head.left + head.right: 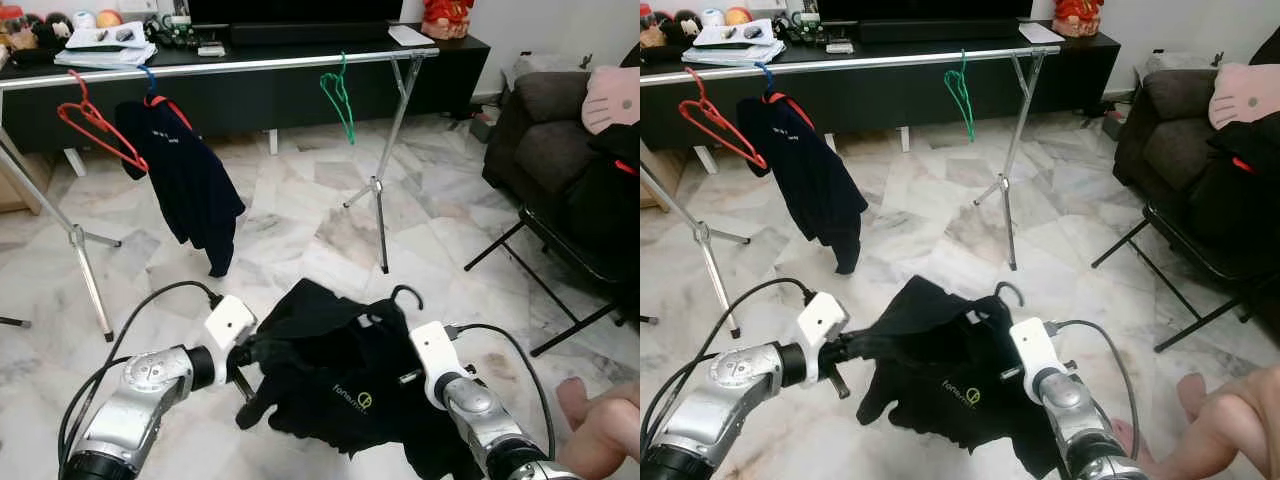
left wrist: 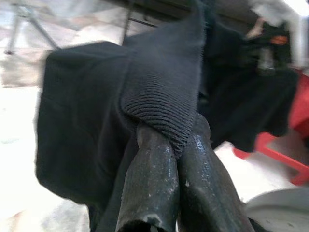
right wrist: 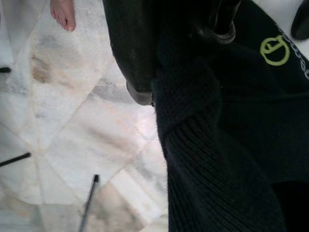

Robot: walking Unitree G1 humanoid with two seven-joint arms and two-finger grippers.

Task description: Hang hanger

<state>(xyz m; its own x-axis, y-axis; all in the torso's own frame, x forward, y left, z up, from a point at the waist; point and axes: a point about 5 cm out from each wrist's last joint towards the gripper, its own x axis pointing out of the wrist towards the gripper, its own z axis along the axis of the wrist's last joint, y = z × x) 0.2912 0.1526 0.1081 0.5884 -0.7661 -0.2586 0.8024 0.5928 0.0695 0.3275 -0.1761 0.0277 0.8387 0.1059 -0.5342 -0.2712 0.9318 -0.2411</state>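
Both tools carry the black shirt [image 1: 340, 385] on its hanger [image 1: 405, 295], low over the floor, well short of the rail [image 1: 250, 63]. I'd lift it level and hook near the green hanger [image 1: 338, 95]. Left tool [image 2: 176, 145] clenched on fabric; right tool [image 3: 159, 92] pinching the ribbed hem.

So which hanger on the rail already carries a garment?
The blue-hooked hanger holding the dark shirt; the red hanger and green hanger hang bare.

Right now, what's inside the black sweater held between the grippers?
A black hanger hook pokes out of the black sweater at the top; the hanger's body is covered by fabric. Left gripper and right gripper pinch the ribbed hems.
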